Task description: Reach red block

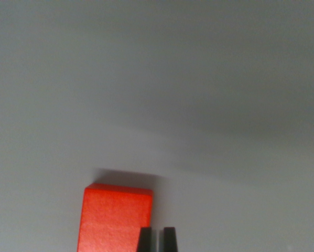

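Note:
A red block stands on the plain grey surface at the bottom of the wrist view, left of centre, and runs off the lower edge. Two dark fingertips of my gripper poke up from the bottom edge. They stand close together with only a narrow gap and nothing between them. The left fingertip overlaps the block's right edge in the picture; the right fingertip is just past it over bare surface. Whether they touch the block I cannot tell.
A smooth grey surface fills the rest of the view, with a soft shadow band across the right side.

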{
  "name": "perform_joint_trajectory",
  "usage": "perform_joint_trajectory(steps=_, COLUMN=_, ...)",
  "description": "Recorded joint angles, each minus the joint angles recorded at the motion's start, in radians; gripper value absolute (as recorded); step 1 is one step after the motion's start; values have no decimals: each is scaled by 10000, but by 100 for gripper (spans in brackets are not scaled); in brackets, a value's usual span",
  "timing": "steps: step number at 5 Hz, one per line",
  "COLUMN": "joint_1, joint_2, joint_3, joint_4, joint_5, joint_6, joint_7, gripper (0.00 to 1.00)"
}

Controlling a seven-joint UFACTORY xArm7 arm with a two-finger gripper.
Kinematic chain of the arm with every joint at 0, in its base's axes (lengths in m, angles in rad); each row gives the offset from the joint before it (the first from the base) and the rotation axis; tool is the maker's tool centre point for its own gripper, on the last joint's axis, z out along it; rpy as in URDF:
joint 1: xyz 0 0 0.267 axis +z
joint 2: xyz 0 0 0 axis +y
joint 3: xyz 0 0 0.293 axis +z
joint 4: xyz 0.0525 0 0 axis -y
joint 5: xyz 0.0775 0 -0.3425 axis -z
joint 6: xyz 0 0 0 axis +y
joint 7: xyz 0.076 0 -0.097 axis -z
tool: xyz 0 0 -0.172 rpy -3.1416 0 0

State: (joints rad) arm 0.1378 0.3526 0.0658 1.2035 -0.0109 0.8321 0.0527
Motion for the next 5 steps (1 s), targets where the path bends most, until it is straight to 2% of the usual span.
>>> perform_joint_trajectory(steps=1, joint_1=0, joint_2=0, joint_3=0, joint_4=0, joint_5=0, joint_6=0, joint_7=0, gripper=0)
perform_joint_trajectory(steps=2, joint_1=63, joint_2=186, joint_3=47, joint_4=-150, joint_5=-12, joint_6=-345, joint_7=29, gripper=0)
perform_joint_trajectory(steps=3, joint_1=63, joint_2=186, joint_3=47, joint_4=-150, joint_5=-12, joint_6=-345, joint_7=29, gripper=0)
perform_joint_trajectory(steps=4, joint_1=116, joint_2=344, joint_3=86, joint_4=-278, joint_5=-23, joint_6=-639, joint_7=54, gripper=0)
perform_joint_trajectory(steps=5, joint_1=116, joint_2=344, joint_3=86, joint_4=-278, joint_5=-23, joint_6=-639, joint_7=54, gripper=0)
